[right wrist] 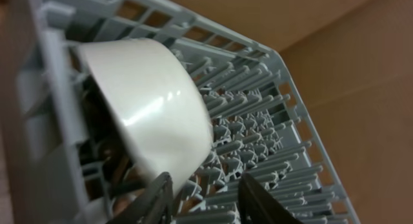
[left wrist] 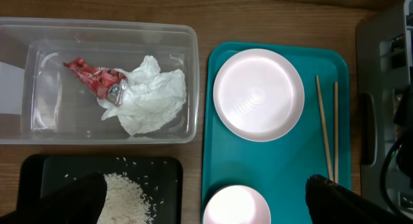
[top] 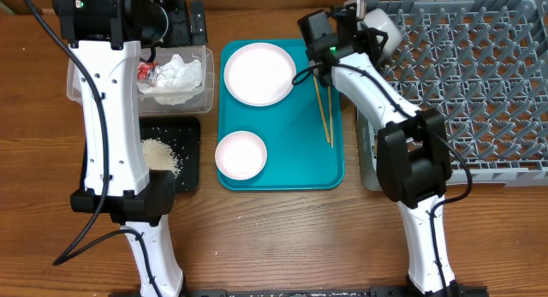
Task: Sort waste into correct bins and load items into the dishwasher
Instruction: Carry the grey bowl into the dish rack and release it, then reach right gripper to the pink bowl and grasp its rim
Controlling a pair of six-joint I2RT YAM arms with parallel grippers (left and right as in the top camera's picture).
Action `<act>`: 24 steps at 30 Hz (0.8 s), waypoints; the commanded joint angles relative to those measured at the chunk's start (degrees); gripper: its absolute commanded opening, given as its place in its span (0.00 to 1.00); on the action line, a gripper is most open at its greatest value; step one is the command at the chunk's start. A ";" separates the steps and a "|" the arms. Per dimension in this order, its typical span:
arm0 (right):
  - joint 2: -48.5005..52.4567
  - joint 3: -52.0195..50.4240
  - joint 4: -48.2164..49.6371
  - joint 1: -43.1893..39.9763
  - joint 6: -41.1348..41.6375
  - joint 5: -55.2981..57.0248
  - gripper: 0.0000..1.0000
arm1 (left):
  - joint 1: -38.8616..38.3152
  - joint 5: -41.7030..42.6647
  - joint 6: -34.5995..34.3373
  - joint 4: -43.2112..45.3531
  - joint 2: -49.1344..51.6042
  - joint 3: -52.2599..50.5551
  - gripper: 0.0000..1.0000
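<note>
My right gripper (top: 366, 33) (right wrist: 203, 192) hangs over the far left corner of the grey dishwasher rack (top: 479, 83) (right wrist: 258, 121), jaws parted with only rack pegs between them. The pale bowl (top: 383, 27) (right wrist: 148, 101) leans in that corner, its rim by my left finger. My left gripper (top: 180, 27) (left wrist: 206, 208) is wide open and empty, high over the bins. The clear tub (top: 204, 96) (left wrist: 193, 82) holds the red wrapper (left wrist: 90, 75) and white napkin (top: 180, 74) (left wrist: 151, 98). Rice (top: 161, 154) (left wrist: 126, 195) lies in the black tray (top: 190, 143) (left wrist: 39, 169).
A teal tray (top: 291, 160) (left wrist: 277, 166) between the arms carries the round plate (top: 259, 73) (left wrist: 258, 95), a smaller dish (top: 241, 155) (left wrist: 235, 208) and two chopsticks (top: 324, 109) (left wrist: 328, 127). The rack fills the table's right side.
</note>
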 commanded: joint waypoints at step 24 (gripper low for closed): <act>-19.43 -17.44 -10.23 8.61 16.26 -93.42 0.55 | -0.04 -0.57 -0.79 0.00 -0.83 0.11 1.00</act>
